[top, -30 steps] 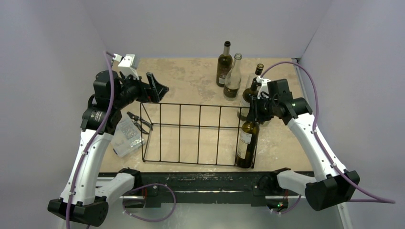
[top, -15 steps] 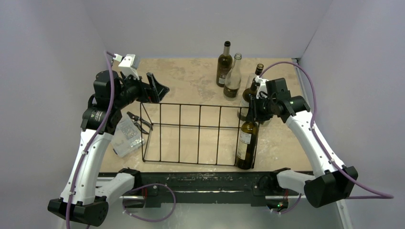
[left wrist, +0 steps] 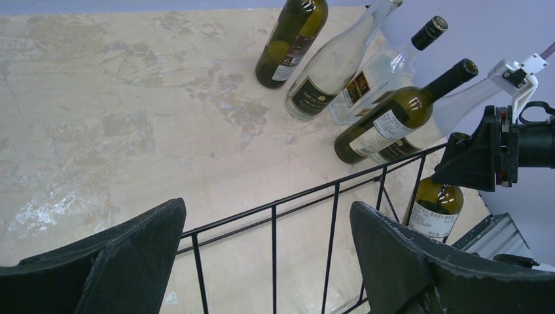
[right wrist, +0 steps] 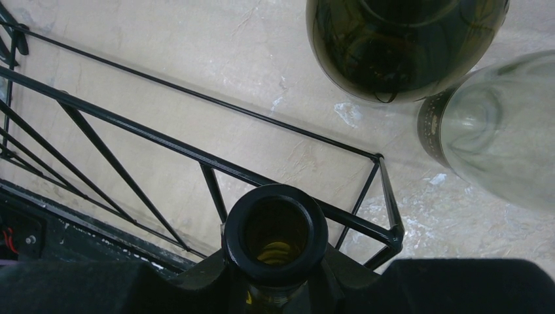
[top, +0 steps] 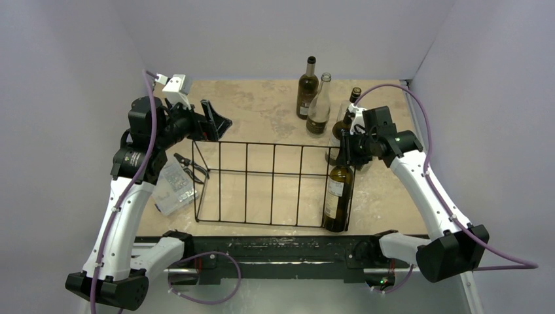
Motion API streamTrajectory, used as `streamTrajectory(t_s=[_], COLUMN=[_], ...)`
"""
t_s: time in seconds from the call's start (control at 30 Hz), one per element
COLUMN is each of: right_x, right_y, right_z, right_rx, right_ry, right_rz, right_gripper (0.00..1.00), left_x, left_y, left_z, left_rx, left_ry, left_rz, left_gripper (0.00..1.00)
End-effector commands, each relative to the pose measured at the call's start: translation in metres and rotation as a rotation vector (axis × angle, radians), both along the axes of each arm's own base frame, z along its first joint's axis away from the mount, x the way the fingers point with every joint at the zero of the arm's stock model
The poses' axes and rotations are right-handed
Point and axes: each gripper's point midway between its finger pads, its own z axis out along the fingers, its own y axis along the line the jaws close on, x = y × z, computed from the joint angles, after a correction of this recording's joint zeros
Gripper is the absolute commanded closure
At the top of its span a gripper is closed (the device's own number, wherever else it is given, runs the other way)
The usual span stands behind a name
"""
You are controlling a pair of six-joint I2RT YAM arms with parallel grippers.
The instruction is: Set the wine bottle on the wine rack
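Wine bottle (top: 338, 196) stands upright at the near right end of the wine rack (top: 262, 171), apparently inside the wires. Right gripper (top: 346, 149) is clamped on its neck below the lip. Judged heavy, rigid, smooth and breakable, so the neck is the sound hold. Left gripper (top: 216, 123), jaws spread and holding nothing, hangs over the rack's far-left corner.

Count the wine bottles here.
6. One wine bottle stands inside the wine rack, right end, neck in the right claw. Five stand beyond its far right corner: two dark green bottles, three clear bottles, one partly hidden.
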Motion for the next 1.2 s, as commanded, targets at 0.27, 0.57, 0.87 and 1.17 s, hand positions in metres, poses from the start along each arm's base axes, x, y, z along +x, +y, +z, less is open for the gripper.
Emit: streamTrajectory(t_s=[0.27, 0.57, 0.87, 1.17], right_x=[0.021, 0.021, 0.021, 0.026], right_y=[0.003, -0.003, -0.011, -0.019], right_z=[0.016, 0.028, 0.058, 0.11], right_rx=[0.023, 0.004, -0.004, 0.015], right_ry=[-0.107, -0.139, -0.24, -0.419], right_rz=[-0.045, -0.065, -0.081, -0.127], right_gripper=[0.52, 0.41, 0.37, 0.35], left_x=[-0.004, -0.003, -0.004, -0.006], left_y=[-0.004, -0.005, -0.005, -0.007], left_z=[0.018, 0.018, 0.019, 0.02], left_rx=[-0.021, -0.025, -0.023, -0.031], left_ry=[-0.039, -0.04, -0.033, -0.041], left_rz=[-0.018, -0.02, -0.023, -0.033], left_gripper=[0.04, 0.04, 0.04, 0.04])
